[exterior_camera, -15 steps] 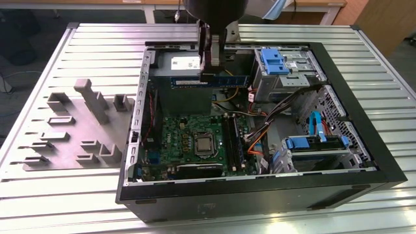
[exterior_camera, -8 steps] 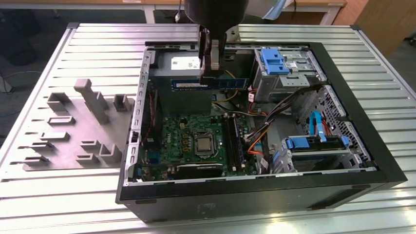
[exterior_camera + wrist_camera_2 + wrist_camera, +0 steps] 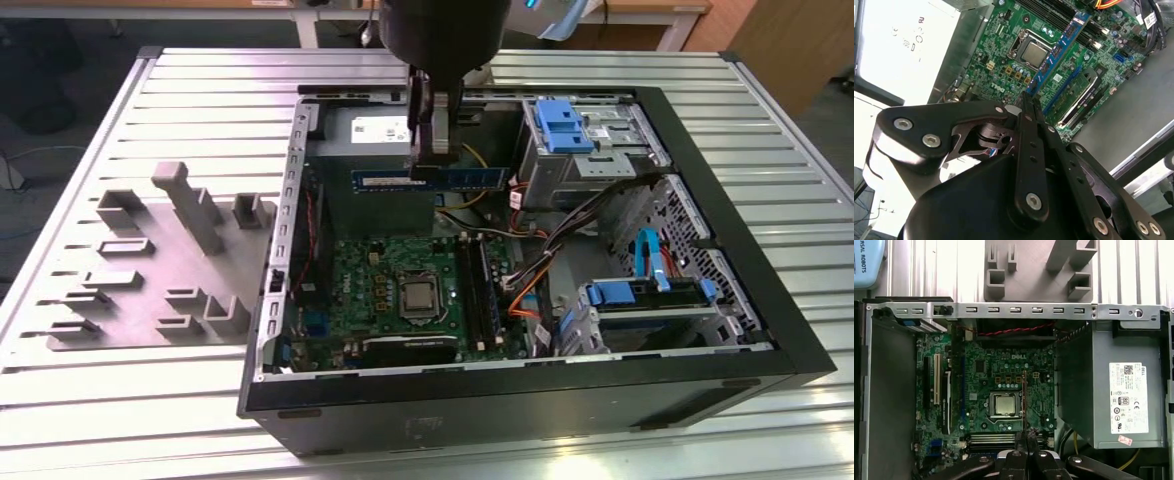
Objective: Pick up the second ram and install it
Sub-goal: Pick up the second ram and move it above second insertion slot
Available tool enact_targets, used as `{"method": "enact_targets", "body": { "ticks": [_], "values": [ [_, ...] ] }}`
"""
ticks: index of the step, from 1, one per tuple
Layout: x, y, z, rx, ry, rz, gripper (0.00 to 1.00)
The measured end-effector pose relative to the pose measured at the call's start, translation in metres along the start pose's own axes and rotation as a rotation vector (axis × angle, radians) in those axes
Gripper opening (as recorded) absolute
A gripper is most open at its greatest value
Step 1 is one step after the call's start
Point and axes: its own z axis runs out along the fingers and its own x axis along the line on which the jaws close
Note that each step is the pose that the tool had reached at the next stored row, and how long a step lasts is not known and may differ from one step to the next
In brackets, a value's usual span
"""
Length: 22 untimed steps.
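The second ram [image 3: 380, 179] is a long blue stick held level above the open computer case, in front of the power-supply box [image 3: 374, 128]. My gripper [image 3: 434, 170] is shut on its middle from above. In the second wrist view the ram [image 3: 1059, 47] reaches out from the gripper [image 3: 1026, 102] over the green motherboard [image 3: 1004, 50], past the processor [image 3: 1033, 51]. In the first wrist view the ram [image 3: 1025, 395] shows edge-on as a thin line above the gripper [image 3: 1026, 436]. The memory slots [image 3: 483, 285] lie beside the processor [image 3: 418, 296], lower in the case.
One slot holds a green stick [image 3: 1079, 97] with a pale label. Blue drive brackets [image 3: 561, 125] and orange and black cables [image 3: 534, 270] crowd the case's side at the exterior view's right. A grey parts fixture [image 3: 160, 260] stands on the slatted table at the left.
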Motion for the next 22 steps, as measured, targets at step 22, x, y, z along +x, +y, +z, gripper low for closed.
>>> {"method": "enact_targets", "body": {
  "ticks": [22],
  "values": [
    [0.0011,-0.0011,0.0229,0.0001,0.0,0.0,0.11]
  ]
}}
